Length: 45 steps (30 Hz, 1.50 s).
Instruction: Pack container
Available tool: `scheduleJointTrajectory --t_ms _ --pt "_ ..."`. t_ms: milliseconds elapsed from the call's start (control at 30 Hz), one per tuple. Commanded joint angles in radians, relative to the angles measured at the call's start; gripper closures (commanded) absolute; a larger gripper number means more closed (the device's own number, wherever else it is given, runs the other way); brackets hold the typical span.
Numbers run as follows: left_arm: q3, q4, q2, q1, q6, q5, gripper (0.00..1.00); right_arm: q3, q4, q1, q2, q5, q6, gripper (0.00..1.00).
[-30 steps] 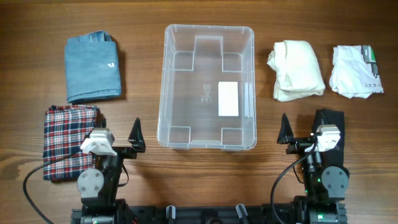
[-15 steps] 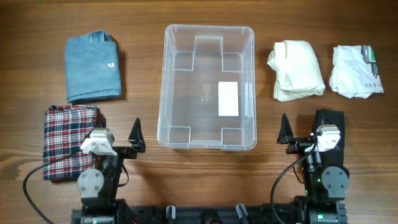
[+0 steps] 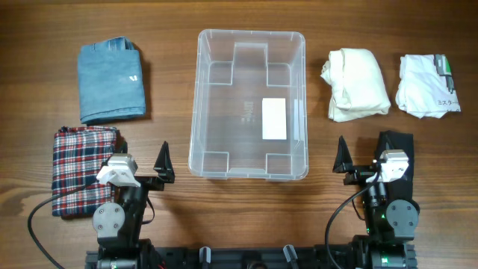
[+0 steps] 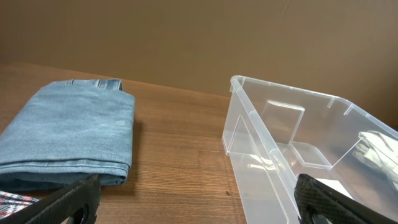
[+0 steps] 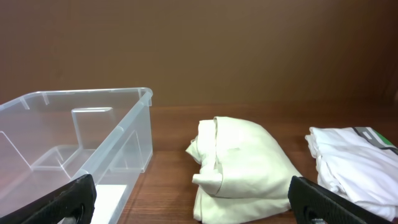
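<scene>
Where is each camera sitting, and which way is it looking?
Overhead: above the table, looking straight down at the container; left arm and right arm show.
Left wrist: low on left arm, facing forward at folded jeans and container; own fingers show.
Right wrist: low on right arm, facing forward at cream cloth and container; own fingers show.
Shared: the container.

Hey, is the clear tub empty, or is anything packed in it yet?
Empty: the container shows only a bare floor with its white label, and the folded clothes lie outside it.
</scene>
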<state>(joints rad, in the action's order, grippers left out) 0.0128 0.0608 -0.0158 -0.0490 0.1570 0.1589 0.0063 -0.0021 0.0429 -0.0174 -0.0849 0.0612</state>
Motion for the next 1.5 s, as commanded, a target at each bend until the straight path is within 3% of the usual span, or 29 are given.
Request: scheduleJointTrajectory --t_ms 0,1167,1467 --pt "-0.006 0.0 -0.004 -0.009 -0.023 0.005 0.0 -0.001 0.005 0.003 -0.002 0.007 -0.006 0.0" --pt "-0.006 0.0 -0.004 -0.009 -0.023 0.005 0.0 -0.001 0.009 0.003 -0.002 0.01 -0.011 0.0" --pt "-0.006 0.0 -0.004 -0.009 -0.023 0.005 0.0 -0.001 0.313 0.002 -0.002 0.031 -0.024 0.0"
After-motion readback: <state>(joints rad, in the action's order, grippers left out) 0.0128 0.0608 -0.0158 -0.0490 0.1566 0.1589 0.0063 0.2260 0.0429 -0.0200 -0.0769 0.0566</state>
